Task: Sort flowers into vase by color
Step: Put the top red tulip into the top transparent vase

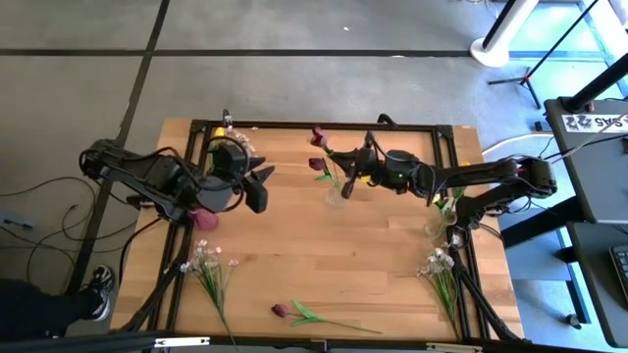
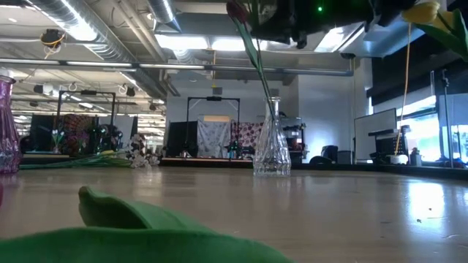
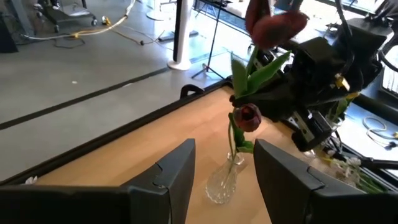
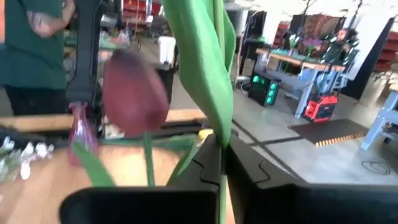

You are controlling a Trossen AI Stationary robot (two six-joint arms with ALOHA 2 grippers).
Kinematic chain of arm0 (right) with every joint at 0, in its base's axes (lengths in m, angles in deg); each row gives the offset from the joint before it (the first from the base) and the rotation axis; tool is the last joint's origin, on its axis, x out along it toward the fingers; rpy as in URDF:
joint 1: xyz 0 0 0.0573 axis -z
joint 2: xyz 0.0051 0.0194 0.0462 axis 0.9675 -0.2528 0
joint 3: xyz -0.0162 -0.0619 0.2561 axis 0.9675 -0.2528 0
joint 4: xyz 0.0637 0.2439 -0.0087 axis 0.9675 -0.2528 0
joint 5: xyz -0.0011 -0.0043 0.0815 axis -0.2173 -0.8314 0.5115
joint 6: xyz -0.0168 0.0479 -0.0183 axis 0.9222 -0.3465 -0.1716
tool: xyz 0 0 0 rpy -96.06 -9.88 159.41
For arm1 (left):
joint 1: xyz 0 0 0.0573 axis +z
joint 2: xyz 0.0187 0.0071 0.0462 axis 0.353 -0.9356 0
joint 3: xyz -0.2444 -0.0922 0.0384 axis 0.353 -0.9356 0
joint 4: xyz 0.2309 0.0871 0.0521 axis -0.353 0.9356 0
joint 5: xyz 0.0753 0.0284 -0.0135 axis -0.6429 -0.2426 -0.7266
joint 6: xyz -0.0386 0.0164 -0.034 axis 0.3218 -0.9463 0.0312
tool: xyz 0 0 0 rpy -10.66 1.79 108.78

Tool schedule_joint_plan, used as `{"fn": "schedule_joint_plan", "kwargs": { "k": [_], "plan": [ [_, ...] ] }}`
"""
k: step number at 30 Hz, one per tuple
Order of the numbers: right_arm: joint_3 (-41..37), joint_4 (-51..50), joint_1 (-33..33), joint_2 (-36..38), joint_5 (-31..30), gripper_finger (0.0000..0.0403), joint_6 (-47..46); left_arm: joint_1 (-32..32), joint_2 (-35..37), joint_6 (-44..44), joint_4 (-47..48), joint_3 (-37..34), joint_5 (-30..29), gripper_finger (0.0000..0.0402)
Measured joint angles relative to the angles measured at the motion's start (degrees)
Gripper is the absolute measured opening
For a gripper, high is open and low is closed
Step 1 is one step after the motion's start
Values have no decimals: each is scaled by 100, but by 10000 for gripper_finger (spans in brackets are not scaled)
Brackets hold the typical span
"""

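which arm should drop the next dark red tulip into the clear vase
Right: its hand already grips a dark red tulip just above the clear vase. The left hand sits open and empty, farther off.

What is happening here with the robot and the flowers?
The robot is sorting artificial flowers into vases by color. The right gripper has its jaws shut on a dark red tulip and holds it above the clear glass vase, which already holds one dark red tulip. The left gripper waits with open jaws near the pink vase. Another red tulip and three white-pink sprigs lie on the table.
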Motion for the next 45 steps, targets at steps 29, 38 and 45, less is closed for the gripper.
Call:
{"fn": "schedule_joint_plan", "kwargs": {
  "k": [29,38,45],
  "plan": [
    [4,-2243,-373,442,167,142,-833,0,248,-6,574,0,554,127],
    [2,-2526,-373,1018,212,180,-826,0,248,-14,648,0,696,127],
    [4,-3153,-372,1538,407,201,-900,3,248,-14,657,0,787,127]
  ]
}}
